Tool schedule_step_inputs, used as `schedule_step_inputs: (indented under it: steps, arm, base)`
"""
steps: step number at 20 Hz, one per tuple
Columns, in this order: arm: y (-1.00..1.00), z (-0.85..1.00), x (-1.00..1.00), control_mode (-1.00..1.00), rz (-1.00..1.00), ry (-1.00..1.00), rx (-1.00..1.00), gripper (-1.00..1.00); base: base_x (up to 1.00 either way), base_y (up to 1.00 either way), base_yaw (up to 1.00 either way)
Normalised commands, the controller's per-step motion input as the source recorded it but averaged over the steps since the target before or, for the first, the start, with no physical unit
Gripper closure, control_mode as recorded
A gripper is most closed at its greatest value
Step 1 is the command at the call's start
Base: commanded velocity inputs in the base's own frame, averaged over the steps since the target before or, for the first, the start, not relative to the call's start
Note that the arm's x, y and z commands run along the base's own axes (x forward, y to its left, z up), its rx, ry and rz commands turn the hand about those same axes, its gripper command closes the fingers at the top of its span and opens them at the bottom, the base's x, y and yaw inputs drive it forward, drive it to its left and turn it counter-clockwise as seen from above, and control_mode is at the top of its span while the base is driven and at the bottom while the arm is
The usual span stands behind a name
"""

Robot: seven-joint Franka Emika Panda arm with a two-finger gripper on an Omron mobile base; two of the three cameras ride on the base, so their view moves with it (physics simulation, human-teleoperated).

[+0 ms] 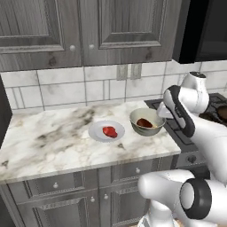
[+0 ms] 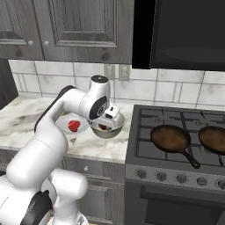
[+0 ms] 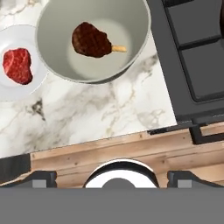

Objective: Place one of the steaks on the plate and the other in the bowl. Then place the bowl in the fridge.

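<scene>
The bright red steak [image 1: 110,131] [image 3: 17,65] [image 2: 74,126] lies on the small pale plate [image 1: 96,133] [image 3: 27,91] [image 2: 63,122] on the marble counter. Just right of it stands the pale grey bowl [image 1: 135,116] [image 3: 52,61] [image 2: 108,132], holding the darker brown steak [image 1: 144,123] [image 3: 91,40] with a yellowish end. My gripper [image 3: 113,178] [image 1: 165,111] [image 2: 111,117] hangs open and empty above the counter's front edge, just in front of the bowl and touching nothing. The fridge is out of view.
A black stove [image 2: 176,127] adjoins the counter on the right and carries two dark frying pans [image 2: 170,138] [image 2: 213,138]. Wood-grain cabinets [image 1: 66,26] hang above the tiled wall. Bare marble counter [image 1: 44,133] stretches left of the plate.
</scene>
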Motion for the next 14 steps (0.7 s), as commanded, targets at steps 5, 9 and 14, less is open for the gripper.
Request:
schedule_step_inputs:
  steps: [5,9,14]
  arm:
    - [-0.23,-0.01,0.72,-1.0,0.0,0.19,0.0,-1.0]
    - [-0.21,-0.28,0.5,-1.0,0.0,0.04,0.0,-1.0]
    - [-0.13,-0.48,0.24,-1.0,0.0,0.0,0.0,-1.0]
  base:
    - [0.0,0.0,0.0]
    - [0.0,0.0,0.0]
    - [0.0,0.0,0.0]
